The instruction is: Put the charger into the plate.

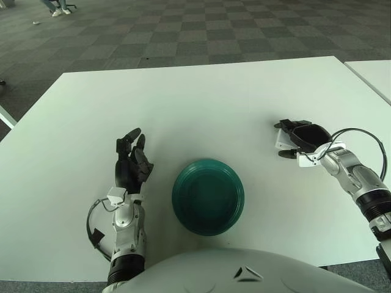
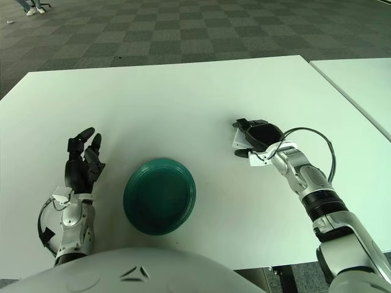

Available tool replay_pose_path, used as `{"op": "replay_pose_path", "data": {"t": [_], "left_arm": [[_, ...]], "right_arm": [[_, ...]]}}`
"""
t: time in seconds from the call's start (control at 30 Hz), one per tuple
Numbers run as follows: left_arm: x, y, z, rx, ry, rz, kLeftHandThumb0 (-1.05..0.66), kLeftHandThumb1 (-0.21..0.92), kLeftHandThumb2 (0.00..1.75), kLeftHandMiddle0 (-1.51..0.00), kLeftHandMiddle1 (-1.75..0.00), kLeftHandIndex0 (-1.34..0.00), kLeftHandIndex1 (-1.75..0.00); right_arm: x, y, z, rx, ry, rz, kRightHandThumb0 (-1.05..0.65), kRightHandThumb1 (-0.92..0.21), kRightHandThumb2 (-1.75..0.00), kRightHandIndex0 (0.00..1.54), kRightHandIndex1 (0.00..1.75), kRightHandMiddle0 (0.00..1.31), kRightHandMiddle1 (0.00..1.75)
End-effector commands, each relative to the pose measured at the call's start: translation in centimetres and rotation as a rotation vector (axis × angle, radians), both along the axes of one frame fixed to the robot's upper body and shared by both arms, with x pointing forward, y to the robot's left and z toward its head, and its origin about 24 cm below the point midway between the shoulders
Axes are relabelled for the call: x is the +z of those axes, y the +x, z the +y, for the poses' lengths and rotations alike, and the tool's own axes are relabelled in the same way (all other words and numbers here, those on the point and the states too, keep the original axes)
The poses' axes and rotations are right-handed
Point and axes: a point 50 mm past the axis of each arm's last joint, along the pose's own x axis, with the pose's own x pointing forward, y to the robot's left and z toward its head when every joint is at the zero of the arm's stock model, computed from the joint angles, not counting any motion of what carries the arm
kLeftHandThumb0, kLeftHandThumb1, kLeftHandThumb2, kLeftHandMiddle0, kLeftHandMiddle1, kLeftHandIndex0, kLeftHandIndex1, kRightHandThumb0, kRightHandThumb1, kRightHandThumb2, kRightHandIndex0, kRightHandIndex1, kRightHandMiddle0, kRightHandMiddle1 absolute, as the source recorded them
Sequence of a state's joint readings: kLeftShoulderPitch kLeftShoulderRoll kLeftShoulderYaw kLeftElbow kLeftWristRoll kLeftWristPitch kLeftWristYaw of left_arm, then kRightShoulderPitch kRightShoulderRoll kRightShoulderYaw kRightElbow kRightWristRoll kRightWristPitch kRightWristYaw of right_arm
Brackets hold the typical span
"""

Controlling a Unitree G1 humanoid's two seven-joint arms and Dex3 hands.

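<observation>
A dark green plate (image 1: 181,210) sits on the white table (image 1: 201,104) near its front edge, just ahead of my body. The small white charger (image 1: 280,143) lies on the table to the right of the plate, about a hand's width away. My right hand (image 1: 288,139) reaches in from the right, its dark fingers curled over the charger's top and the thumb under its near side. The hand hides most of the charger. My left hand (image 1: 131,155) stands to the left of the plate, fingers spread upward, holding nothing.
A black cable (image 1: 361,132) loops above my right wrist. A second white table (image 1: 376,73) stands close by at the far right, across a narrow gap. Checkered carpet lies beyond the table's far edge.
</observation>
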State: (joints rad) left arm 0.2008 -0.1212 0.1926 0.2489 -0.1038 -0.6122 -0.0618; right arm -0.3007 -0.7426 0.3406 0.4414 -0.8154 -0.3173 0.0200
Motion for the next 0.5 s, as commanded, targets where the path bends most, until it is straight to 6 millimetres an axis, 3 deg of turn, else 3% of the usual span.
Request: {"op": "replay_pose_path", "data": {"t": [0.0, 0.47], "left_arm": [[-5.58, -5.29, -2.25, 0.08, -0.182, 0.27, -0.86, 0.92, 0.91, -0.37, -0.05, 0.0, -1.04], [-5.54, -5.27, -2.3, 0.079, -0.187, 0.254, -0.85, 0.92, 0.92, -0.38, -0.05, 0.0, -1.02]], "right_arm": [[0.35, 0.3, -0.52, -0.004, -0.013, 0.027, -1.05, -0.92, -0.65, 0.35, 0.03, 0.0, 0.79], [0.16, 0.83, -0.63, 0.006, -0.05, 0.042, -1.03, -0.92, -0.63, 0.35, 0.02, 0.0, 0.83]]}}
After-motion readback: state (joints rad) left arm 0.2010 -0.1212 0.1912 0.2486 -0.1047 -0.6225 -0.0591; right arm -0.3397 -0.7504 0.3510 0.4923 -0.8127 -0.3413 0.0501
